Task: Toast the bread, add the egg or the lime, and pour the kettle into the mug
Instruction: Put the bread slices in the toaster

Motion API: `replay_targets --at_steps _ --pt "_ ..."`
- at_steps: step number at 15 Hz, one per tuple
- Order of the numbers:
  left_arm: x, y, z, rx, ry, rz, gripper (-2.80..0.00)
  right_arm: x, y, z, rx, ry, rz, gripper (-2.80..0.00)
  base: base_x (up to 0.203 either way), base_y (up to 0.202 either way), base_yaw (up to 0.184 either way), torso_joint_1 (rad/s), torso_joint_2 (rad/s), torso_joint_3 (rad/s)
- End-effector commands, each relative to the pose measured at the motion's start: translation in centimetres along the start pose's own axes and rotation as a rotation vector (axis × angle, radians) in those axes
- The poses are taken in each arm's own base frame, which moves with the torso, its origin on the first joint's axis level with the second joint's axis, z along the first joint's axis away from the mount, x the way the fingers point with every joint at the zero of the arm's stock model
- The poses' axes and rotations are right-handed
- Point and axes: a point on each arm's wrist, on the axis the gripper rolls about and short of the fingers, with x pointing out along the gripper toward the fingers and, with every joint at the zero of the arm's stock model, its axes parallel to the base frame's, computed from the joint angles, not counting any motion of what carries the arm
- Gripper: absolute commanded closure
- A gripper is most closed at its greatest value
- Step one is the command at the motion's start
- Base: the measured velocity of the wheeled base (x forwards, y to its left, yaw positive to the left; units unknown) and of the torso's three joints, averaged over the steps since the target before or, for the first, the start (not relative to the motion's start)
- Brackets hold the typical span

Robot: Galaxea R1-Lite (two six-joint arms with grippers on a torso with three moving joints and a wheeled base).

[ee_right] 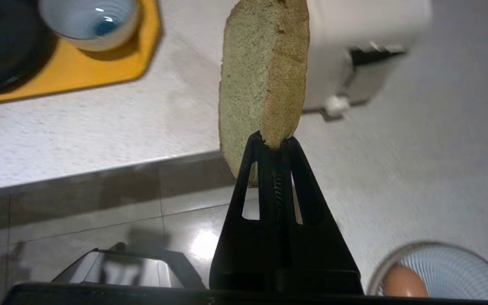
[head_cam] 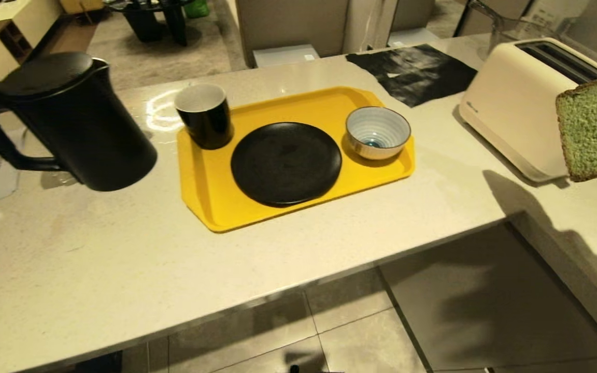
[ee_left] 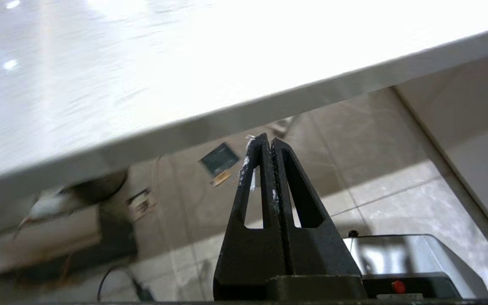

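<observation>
Right gripper [ee_right: 274,142]: fingers clenched on the lower edge of the bread [ee_right: 263,72]. Slice held upright in the air, just in front of the toaster [head_cam: 524,98], above the surface [head_cam: 96,269]. In the head view the bread shows at the right edge, partly cut off.

Left gripper [ee_left: 268,142]: fingers pressed together, grasping nothing; it hangs just past the surface edge, over the tiled floor [ee_left: 396,186].

Kettle [head_cam: 78,122]: upright on the surface at the left, handle facing away from the tray [head_cam: 210,191].

Tray holds three things: mug [head_cam: 205,115] at its far left corner, black plate [head_cam: 285,162] in the middle, striped bowl [head_cam: 378,132] at the right.

Black mat [head_cam: 415,72] lies between tray and toaster, at the far side.

Right wrist view: an egg [ee_right: 403,281] in a second striped bowl [ee_right: 460,271] on the surface, close under the gripper.
</observation>
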Motion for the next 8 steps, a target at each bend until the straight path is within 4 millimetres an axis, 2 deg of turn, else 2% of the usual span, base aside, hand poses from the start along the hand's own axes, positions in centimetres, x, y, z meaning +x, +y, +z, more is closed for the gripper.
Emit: replay_targets --at_steps 1,4,8 --pt "0.01 0.0 0.0 -0.002 0.001 0.0 0.0 0.1 0.01 0.04 -0.001 0.002 0.0 0.0 0.004 0.007 -0.17 -0.31 0.54 0.222" --pt "0.01 0.0 0.01 -0.002 0.0 0.0 0.0 -0.04 -0.01 0.28 0.0 -0.011 0.001 0.0 0.001 0.008 -0.175 -0.292 0.5 0.209" --pt "0.01 0.0 0.01 -0.003 -0.001 0.001 0.0 -0.23 -0.04 0.64 0.002 -0.026 0.002 0.0 0.001 0.005 -0.146 -0.067 0.12 0.051"
